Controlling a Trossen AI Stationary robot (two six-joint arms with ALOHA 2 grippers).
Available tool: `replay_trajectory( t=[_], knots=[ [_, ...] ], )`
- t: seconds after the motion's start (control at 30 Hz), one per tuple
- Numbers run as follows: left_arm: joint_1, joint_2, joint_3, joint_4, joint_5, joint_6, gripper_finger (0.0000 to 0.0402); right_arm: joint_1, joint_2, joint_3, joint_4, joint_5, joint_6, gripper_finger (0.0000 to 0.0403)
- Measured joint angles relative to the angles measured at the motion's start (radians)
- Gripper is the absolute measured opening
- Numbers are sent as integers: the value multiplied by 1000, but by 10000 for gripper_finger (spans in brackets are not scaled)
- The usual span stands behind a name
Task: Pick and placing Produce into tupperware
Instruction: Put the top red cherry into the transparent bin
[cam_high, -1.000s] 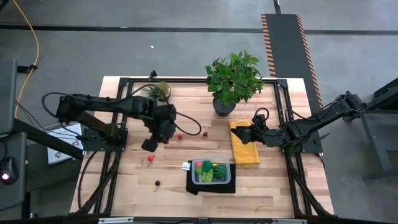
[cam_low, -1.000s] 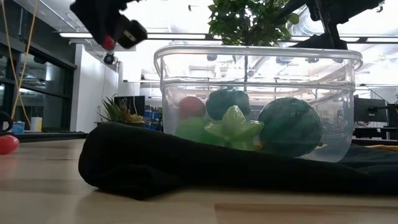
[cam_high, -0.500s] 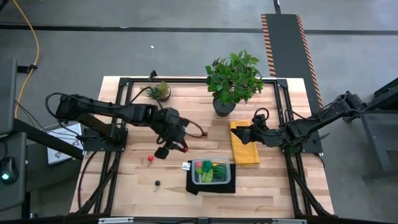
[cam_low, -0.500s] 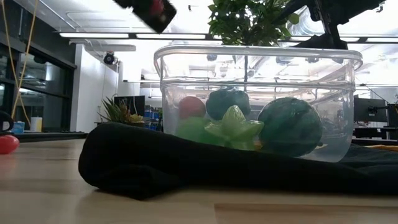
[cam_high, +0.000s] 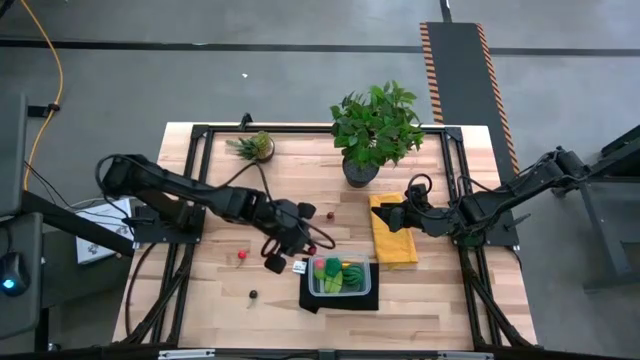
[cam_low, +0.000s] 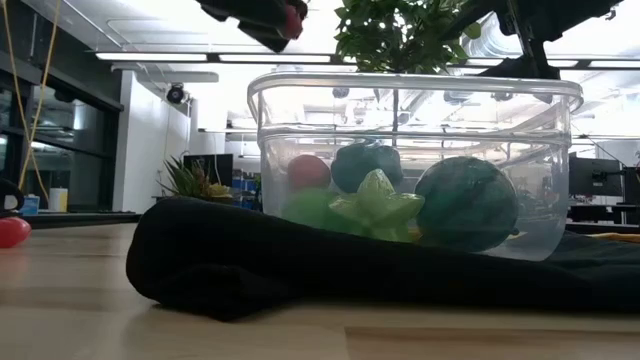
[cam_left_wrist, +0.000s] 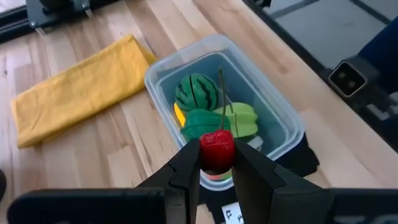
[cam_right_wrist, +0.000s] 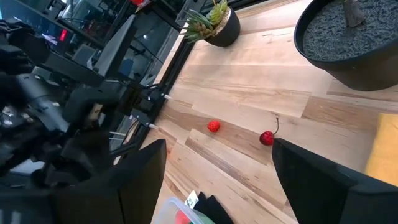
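On the wooden table, bounded by a black frame along its sides, most of the near left part is bare boards with only small pieces scattered on it. Largest of the objects is the big leafy plant in its dark pot at the far middle edge, with a smaller plant near the far left corner. A yellow cloth lies right of centre, and the right gripper rests over its far end, fingers spread wide and holding nothing. Near the front edge a black mat carries the clear container, which holds a striped green melon, a green star-shaped piece and a red piece. Just behind the container's far left corner, above the boards, the left gripper pinches a red cherry by its body, stem pointing up. Another cherry lies behind the container, a red berry sits to the left, and a small dark berry lies near the front edge, all well apart.
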Motion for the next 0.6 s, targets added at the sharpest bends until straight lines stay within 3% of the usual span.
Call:
replay_trajectory(
  t=[0.27,0.6],
  knots=[
    [-33,45,0,49,-64,19,72,0,0,0,-5,0,0,282],
    [-43,108,49,33,-61,61,72,0,0,0,-17,1,-2,282]
  ],
)
